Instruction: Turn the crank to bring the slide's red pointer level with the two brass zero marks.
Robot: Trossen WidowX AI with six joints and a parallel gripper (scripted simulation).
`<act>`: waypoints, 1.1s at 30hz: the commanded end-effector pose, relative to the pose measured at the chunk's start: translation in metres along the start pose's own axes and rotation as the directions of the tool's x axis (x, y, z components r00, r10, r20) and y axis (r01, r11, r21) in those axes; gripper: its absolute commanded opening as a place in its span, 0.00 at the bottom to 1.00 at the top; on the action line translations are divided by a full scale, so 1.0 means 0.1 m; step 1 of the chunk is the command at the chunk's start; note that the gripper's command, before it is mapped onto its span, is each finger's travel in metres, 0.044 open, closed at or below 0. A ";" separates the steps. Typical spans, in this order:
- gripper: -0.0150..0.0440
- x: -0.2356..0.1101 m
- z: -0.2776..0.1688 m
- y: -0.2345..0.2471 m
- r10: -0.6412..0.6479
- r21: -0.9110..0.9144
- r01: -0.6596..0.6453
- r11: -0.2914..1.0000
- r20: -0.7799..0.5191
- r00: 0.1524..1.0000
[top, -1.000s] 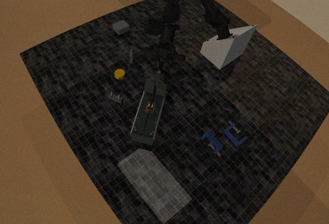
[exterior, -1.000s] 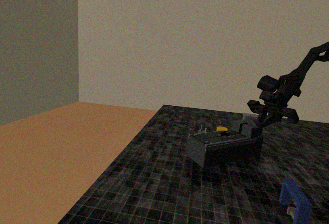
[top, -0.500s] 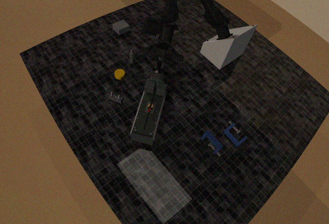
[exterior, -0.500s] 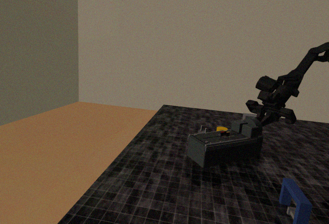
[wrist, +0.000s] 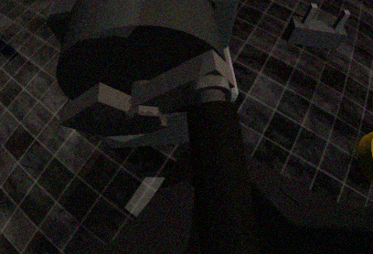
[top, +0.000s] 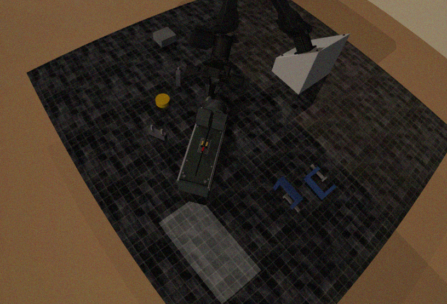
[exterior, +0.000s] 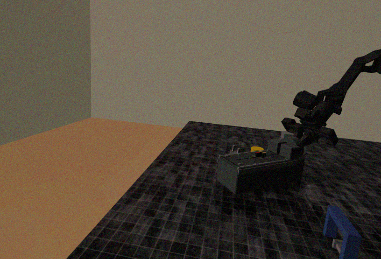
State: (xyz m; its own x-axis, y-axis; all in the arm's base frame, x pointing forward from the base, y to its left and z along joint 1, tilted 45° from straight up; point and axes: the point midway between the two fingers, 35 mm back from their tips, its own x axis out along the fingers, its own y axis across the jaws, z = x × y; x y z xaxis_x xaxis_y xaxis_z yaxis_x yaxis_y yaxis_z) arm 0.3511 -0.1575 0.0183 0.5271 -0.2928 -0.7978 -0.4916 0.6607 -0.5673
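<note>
Wrist view: I see my gripper (wrist: 215, 88) with jaws clamped on the crank handle (wrist: 215, 80).
Machine (top: 200, 152): mid-mat on the desk (top: 53, 170).
Red pointer (top: 203, 148): beside the brass marks (top: 202, 143); whether level, I can't tell.

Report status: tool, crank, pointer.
Tool shut on crank handle at the machine's near end. Red pointer close beside brass marks; exact level unclear. Nothing in the way.
</note>
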 end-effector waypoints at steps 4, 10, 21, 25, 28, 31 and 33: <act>0.25 0.09 -0.09 -0.07 -0.008 0.002 0.008 1.000 -0.005 1.000; 0.25 0.16 -0.17 -0.06 -0.008 0.002 0.008 1.000 -0.006 1.000; 0.25 0.28 -0.28 0.02 -0.007 0.002 0.007 1.000 -0.006 1.000; 0.25 0.31 -0.31 0.06 -0.007 0.002 0.007 1.000 -0.006 1.000; 0.25 0.32 -0.32 0.09 -0.007 0.002 0.007 1.000 -0.006 1.000; 0.25 0.33 -0.33 0.11 -0.007 0.002 0.007 1.000 -0.006 1.000; 0.25 0.33 -0.33 0.12 -0.007 0.002 0.007 1.000 -0.006 1.000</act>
State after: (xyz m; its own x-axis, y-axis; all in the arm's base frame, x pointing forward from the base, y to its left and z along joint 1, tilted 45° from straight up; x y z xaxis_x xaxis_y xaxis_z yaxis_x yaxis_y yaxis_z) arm 0.3435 -0.1820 -0.0136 0.5397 -0.3042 -0.7850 -0.4773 0.6575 -0.5830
